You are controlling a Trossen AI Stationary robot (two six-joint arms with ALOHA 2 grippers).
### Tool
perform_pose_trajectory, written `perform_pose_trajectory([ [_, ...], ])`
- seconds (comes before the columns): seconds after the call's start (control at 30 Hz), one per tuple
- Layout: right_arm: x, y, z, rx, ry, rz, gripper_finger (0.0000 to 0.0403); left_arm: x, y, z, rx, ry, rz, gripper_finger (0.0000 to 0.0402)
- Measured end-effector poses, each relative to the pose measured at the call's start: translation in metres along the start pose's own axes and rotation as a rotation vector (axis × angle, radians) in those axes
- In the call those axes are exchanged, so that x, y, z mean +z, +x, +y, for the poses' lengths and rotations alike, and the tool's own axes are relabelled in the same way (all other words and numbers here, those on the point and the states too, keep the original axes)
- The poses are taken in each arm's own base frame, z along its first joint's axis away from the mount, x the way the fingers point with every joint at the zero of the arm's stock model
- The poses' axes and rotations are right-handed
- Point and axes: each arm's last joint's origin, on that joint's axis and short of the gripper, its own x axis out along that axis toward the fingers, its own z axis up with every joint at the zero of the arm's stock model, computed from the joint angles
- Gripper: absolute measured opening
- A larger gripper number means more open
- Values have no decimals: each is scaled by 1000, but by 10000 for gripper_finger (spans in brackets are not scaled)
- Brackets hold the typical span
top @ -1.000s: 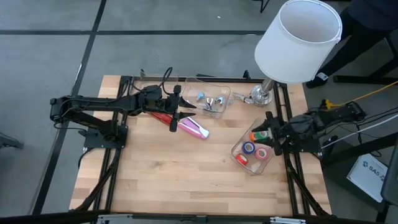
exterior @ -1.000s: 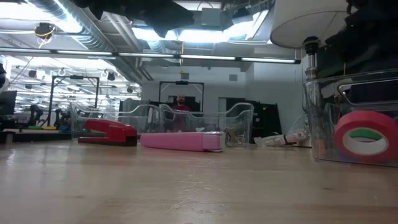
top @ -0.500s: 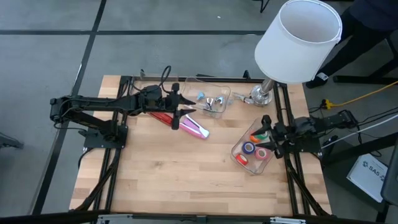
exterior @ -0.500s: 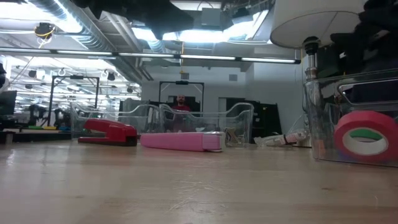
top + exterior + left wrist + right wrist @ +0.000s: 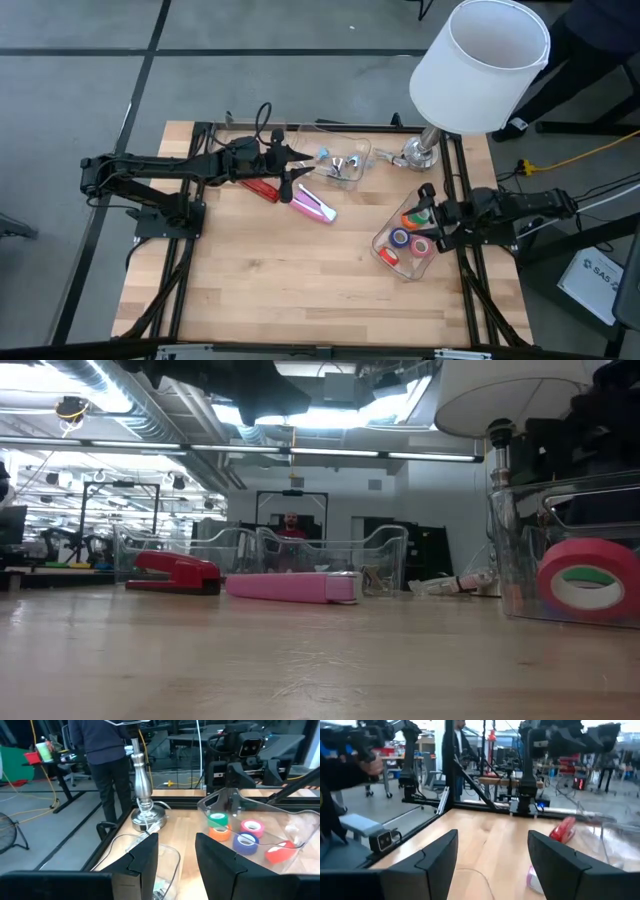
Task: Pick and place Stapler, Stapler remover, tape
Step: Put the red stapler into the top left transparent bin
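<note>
A red stapler (image 5: 262, 187) (image 5: 175, 572) and a pink stapler (image 5: 313, 207) (image 5: 290, 587) lie flat on the wooden table. Small silvery staple removers (image 5: 340, 165) sit in a clear bin (image 5: 352, 148). Several coloured tape rolls (image 5: 410, 238) (image 5: 240, 832) lie in a second clear bin (image 5: 385, 255); a red roll (image 5: 588, 580) stands against its wall. My left gripper (image 5: 290, 165) (image 5: 175, 855) hovers open above the red stapler, beside the remover bin. My right gripper (image 5: 426, 215) (image 5: 492, 865) is open at the tape bin's right side.
A lamp with a white shade (image 5: 480, 65) and metal base (image 5: 420, 150) stands at the far right corner. A person (image 5: 107, 755) stands beyond the table's far right corner. The near third of the table (image 5: 290, 290) is bare wood.
My left gripper has shifted slightly toward the far edge and the remover bin, staying open. My right arm has turned its wrist, the gripper staying nearly in place. The staplers and tape rolls have not moved.
</note>
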Motion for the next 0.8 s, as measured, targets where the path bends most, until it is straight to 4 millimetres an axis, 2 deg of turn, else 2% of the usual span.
perform_pose_trajectory([
  [0.1,0,0,-3,7,-54,3,239,0,0,0,0,-1,0,127],
  [0.37,-1,-2,-16,-111,-146,20,239,0,0,1,17,-25,1,127],
  [0.57,-5,-4,-29,-366,-99,73,239,-1,0,2,60,-25,13,127],
  [0.8,-10,-2,-30,-343,-86,136,239,-6,0,3,104,6,73,127],
])
